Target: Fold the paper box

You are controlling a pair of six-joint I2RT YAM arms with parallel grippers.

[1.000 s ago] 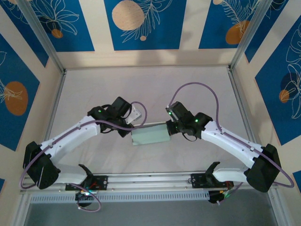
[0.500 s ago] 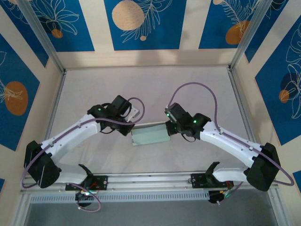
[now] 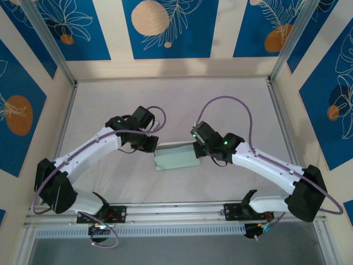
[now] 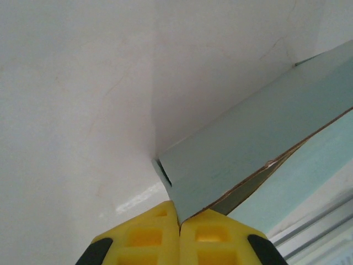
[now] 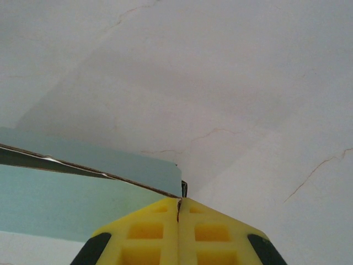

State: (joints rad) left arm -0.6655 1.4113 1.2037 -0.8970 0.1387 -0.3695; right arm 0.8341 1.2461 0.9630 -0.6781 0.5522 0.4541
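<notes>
The paper box (image 3: 176,157) is a pale mint-green folded rectangle lying on the table between the two arms. My left gripper (image 3: 154,144) is shut on its upper left corner. In the left wrist view the yellow fingertips (image 4: 144,236) pinch the green panel (image 4: 248,149), whose brown cut edge shows. My right gripper (image 3: 197,150) is shut on the box's right end. In the right wrist view the green card (image 5: 71,193) runs off to the left from the closed yellow pads (image 5: 212,232), with a thin card edge caught between them.
The white table (image 3: 176,105) stretches behind the box to the back wall. Metal frame posts (image 3: 55,49) stand at the back corners. A rail with the arm bases (image 3: 176,212) runs along the near edge.
The left gripper has turned in place at the box's left corner. The right gripper has stayed nearly still. The box has barely moved.
</notes>
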